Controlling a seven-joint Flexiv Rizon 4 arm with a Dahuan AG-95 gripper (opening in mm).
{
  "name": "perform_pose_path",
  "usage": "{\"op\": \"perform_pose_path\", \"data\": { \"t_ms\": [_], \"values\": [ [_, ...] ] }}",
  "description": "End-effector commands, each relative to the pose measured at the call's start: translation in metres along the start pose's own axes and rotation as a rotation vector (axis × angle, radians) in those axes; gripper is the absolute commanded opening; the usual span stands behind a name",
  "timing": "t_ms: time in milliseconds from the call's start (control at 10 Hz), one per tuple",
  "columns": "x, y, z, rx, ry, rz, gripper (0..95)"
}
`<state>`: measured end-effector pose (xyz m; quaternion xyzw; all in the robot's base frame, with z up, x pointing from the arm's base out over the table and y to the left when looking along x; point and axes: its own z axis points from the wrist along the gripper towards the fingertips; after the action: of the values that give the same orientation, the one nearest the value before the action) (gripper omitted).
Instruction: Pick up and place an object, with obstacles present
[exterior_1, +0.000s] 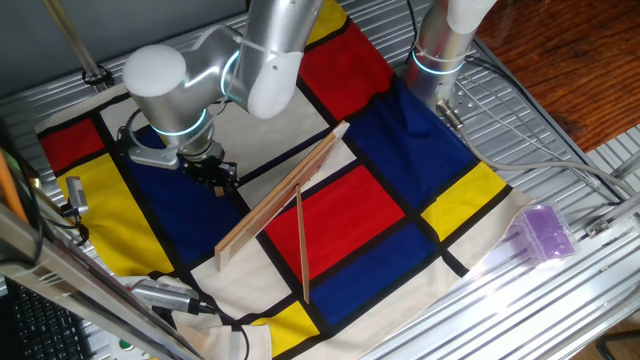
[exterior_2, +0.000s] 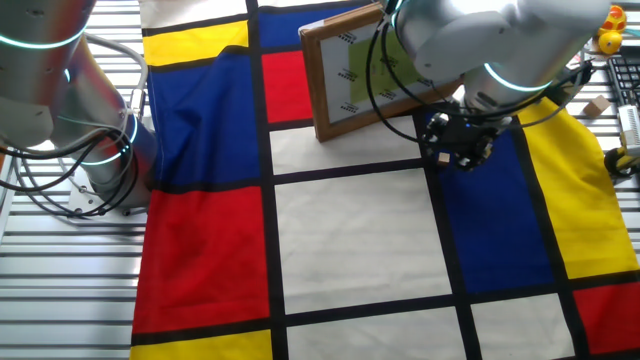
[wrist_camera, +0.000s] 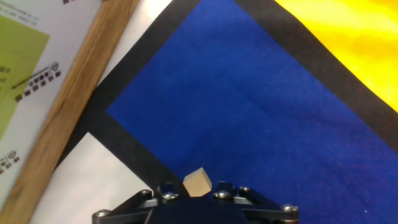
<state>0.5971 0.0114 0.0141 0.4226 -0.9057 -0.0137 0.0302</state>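
- I can read no word, brand or number anywhere.
- The framed board (wrist_camera: 43, 81) up and left of the pincer (wrist_camera: 198, 186) carries a white and green sheet with small black printed marks and tiny emblems, too blurred for me to read.
- In the other fixed view that board (exterior_2: 355, 75) shows only unreadable dark specks.

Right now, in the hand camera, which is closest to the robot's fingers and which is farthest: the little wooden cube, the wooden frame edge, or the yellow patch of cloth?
1. The little wooden cube: right at the fingers, bottom middle.
2. The wooden frame edge: off to the left, past the black stripe.
3. The yellow patch: top right corner, beyond the blue patch.
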Motion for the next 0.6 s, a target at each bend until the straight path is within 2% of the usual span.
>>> {"op": "perform_pose_path", "data": {
  "t_ms": [100,600],
  "values": [
    [-0.0013,-0.0005,0.0011,0.006,-0.006,-0.002,0.0],
    [-0.0024,-0.0012,0.0006,0.013,-0.016,0.042,0.0]
  ]
}}
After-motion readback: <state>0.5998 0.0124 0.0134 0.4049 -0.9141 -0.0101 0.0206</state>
